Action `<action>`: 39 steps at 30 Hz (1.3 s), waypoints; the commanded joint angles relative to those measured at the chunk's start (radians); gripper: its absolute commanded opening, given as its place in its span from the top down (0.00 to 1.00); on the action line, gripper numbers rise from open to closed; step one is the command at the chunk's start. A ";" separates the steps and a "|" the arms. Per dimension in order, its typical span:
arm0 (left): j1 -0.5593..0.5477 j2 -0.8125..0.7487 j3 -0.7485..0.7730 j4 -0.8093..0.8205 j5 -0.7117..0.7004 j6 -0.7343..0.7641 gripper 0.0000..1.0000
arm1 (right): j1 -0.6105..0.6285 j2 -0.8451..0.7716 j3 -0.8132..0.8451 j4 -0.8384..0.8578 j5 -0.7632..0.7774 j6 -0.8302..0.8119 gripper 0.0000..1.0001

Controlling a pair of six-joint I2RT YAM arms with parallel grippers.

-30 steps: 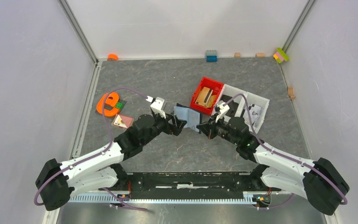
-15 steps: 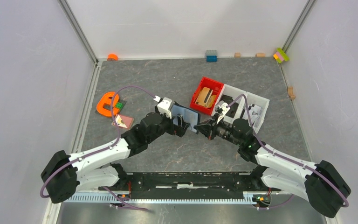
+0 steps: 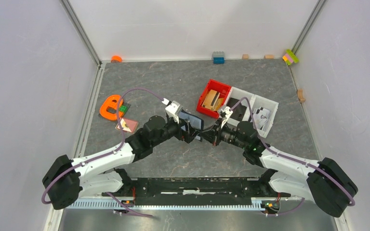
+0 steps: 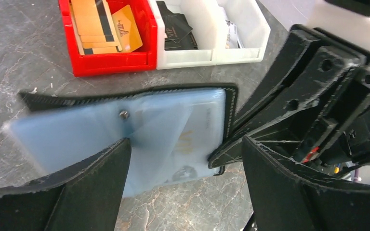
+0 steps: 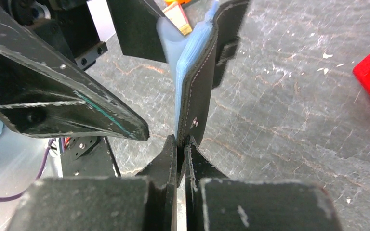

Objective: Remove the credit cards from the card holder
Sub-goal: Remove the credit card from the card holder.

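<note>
The card holder [image 3: 192, 119], black outside and pale blue inside, is held open and up off the table. My right gripper [image 5: 182, 144] is shut on its stitched black edge [image 5: 197, 86]. In the left wrist view the blue sleeves [image 4: 77, 134] face me, and a pale credit card with gold lettering [image 4: 189, 144] shows through them. My left gripper [image 4: 183, 187] is open wide, its fingers [image 4: 82, 192] either side of the holder's lower edge, touching nothing that I can see. A pinkish-copper credit card [image 3: 127, 125] lies on the table to the left.
A red bin [image 3: 203, 103] with tan pieces and a white bin [image 3: 270, 108] stand right behind the holder. An orange object [image 3: 110, 107] lies at the left beside the loose card. Small blocks line the back wall [image 3: 218, 57].
My left gripper has edged a little right at the holder and opened wider. My right gripper has carried the holder a little left and tipped it upright.
</note>
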 commanded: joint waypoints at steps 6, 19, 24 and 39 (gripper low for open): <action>-0.003 0.032 0.060 -0.044 -0.054 0.011 0.12 | 0.003 -0.027 0.013 0.095 -0.060 0.013 1.00; -0.003 0.061 0.131 -0.252 -0.348 -0.027 0.05 | 0.003 -0.084 -0.008 0.072 0.011 -0.003 1.00; -0.003 0.028 0.097 -0.180 -0.254 -0.020 0.00 | 0.004 -0.085 -0.001 0.029 0.063 -0.009 1.00; -0.003 0.044 0.107 -0.204 -0.274 -0.015 0.00 | -0.061 0.100 0.116 -0.230 0.174 0.021 1.00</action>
